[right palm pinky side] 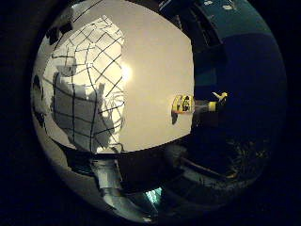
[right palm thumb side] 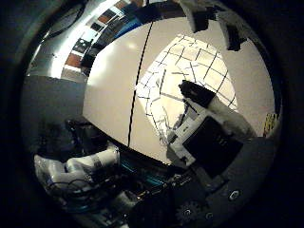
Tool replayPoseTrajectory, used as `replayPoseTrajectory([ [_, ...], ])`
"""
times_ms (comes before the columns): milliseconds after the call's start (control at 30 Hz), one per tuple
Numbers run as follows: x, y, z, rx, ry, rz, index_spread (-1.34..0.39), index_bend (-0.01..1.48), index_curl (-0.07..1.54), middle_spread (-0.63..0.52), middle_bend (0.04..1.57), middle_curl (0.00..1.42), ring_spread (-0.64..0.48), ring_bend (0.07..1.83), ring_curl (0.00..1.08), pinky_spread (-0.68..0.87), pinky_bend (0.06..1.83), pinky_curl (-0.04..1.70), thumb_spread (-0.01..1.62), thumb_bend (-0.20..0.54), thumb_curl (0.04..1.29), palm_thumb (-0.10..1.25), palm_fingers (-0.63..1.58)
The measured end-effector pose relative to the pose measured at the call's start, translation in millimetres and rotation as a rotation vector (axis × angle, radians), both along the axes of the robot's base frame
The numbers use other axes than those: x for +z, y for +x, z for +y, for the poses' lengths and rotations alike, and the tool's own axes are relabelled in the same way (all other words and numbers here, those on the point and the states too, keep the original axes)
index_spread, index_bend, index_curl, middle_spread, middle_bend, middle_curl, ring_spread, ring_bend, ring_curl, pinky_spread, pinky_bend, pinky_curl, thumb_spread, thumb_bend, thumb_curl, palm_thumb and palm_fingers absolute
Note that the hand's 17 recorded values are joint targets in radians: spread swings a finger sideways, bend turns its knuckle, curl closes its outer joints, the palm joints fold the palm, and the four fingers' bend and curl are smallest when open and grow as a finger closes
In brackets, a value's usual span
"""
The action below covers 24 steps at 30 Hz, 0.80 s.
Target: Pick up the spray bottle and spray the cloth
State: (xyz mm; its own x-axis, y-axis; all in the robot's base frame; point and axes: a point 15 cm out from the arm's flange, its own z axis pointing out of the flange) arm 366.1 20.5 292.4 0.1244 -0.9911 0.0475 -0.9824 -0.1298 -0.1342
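Observation:
A small yellow spray bottle (right palm pinky side: 187,104) with a black spray head is on the white table (right palm pinky side: 155,56), close to the table's edge. A white cloth with a dark grid pattern (right palm pinky side: 89,56) lies spread and rumpled on the table, away from the bottle. The right little finger side palm view shows the cloth and the bottle on the table. The right thumb side palm view shows the cloth (right palm thumb side: 195,62) with black and white fingers (right palm thumb side: 211,123) in front of it. My hand is above the table, fingers relaxed, holding nothing.
A dark seam (right palm thumb side: 142,66) runs across the table beside the cloth. Beyond the table edge near the bottle is dark blue floor (right palm pinky side: 240,85). The arm's body (right palm thumb side: 85,166) shows in the thumb side view.

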Motion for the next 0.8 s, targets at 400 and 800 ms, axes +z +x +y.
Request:
replayPoseTrajectory([
  [400,19.9,3.7,-67.8,-0.184,0.033,-0.065,-0.37,0.16,0.39,-0.18,0.51,0.59,-0.19,0.87,0.52,0.11,0.67,0.45,1.03,-0.025,0.41,0.86,0.32],
  [800,121.8,-12.3,-146.1,-0.381,0.27,-0.445,-0.32,0.2,0.38,-0.09,0.48,0.52,0.01,0.63,0.41,0.22,0.66,0.4,1.04,-0.023,0.41,0.76,0.23],
])
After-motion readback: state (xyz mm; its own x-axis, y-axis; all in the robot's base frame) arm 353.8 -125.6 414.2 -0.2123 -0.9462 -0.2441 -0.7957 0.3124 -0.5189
